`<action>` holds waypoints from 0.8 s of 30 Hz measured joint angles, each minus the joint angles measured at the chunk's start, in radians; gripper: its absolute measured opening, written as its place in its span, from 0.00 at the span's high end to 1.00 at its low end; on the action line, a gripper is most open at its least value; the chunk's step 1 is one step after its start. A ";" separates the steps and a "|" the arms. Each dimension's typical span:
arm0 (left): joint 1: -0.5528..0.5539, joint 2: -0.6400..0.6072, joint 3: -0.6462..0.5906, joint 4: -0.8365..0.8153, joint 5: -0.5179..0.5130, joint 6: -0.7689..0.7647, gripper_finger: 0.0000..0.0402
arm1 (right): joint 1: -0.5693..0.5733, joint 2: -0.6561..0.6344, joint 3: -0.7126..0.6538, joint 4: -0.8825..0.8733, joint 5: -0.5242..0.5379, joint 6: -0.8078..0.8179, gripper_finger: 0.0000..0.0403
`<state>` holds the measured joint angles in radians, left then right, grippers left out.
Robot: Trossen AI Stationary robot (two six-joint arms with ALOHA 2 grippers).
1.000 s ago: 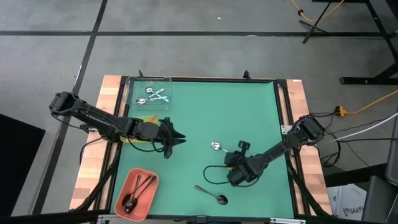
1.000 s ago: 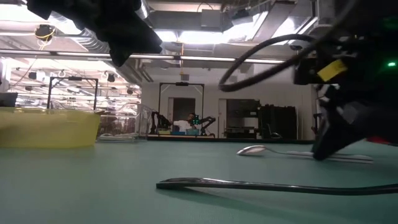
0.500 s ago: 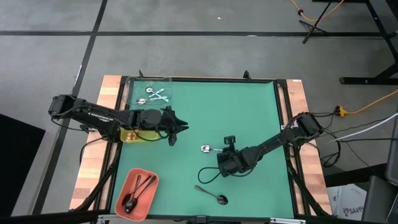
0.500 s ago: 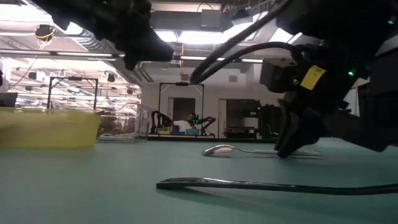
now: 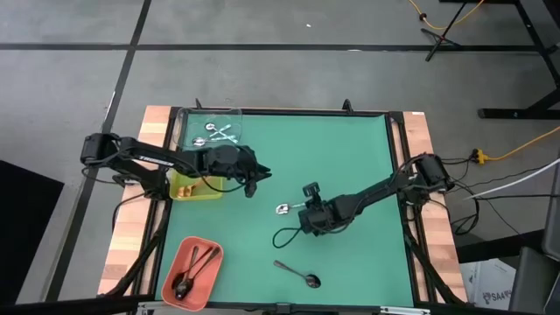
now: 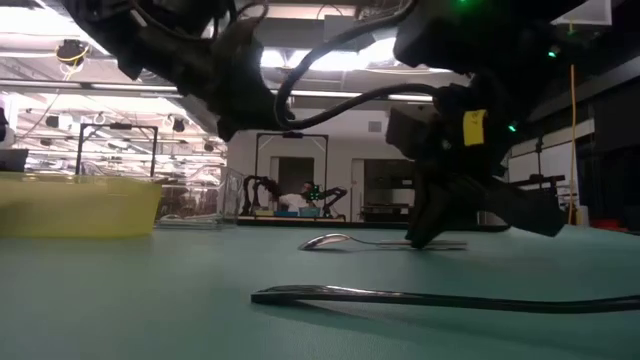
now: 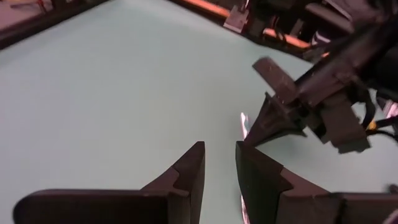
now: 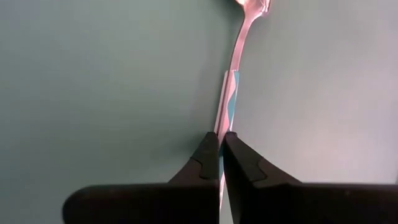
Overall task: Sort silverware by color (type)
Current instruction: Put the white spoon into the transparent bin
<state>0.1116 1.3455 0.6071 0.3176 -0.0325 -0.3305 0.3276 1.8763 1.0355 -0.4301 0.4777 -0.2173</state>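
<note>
Sliding left across the bench (image 5: 350, 149), the right claw (image 5: 304, 206) stays clamped on a silver spoon (image 5: 285, 208), dragging it toward the trays. Left claw (image 5: 260, 175) hovers slightly apart.

Green table (image 5: 350, 157) carries 3 trays (image 5: 194, 186) and 2 spoons (image 5: 298, 275).

Grey floor (image 5: 289, 79) crossed by dark lines is surrounding the desk; an orange cable (image 5: 516, 144) is lying at 3 o'clock.
</note>
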 joint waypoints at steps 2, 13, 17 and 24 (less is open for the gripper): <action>0.000 0.020 0.000 0.001 0.001 0.000 0.79 | -0.013 -0.001 0.001 0.000 -0.019 0.000 1.00; -0.010 0.058 0.000 0.012 0.002 -0.007 0.79 | -0.014 0.000 0.000 0.014 0.000 -0.001 0.99; -0.010 0.058 0.000 0.015 0.002 -0.007 0.79 | -0.015 0.000 -0.001 0.015 0.001 -0.001 0.92; -0.010 0.058 0.000 0.015 0.002 -0.007 0.79 | -0.015 0.000 -0.001 0.016 0.003 -0.001 0.77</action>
<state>0.1017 1.4036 0.6071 0.3322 -0.0307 -0.3370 0.3126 1.8767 1.0344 -0.4141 0.4803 -0.2184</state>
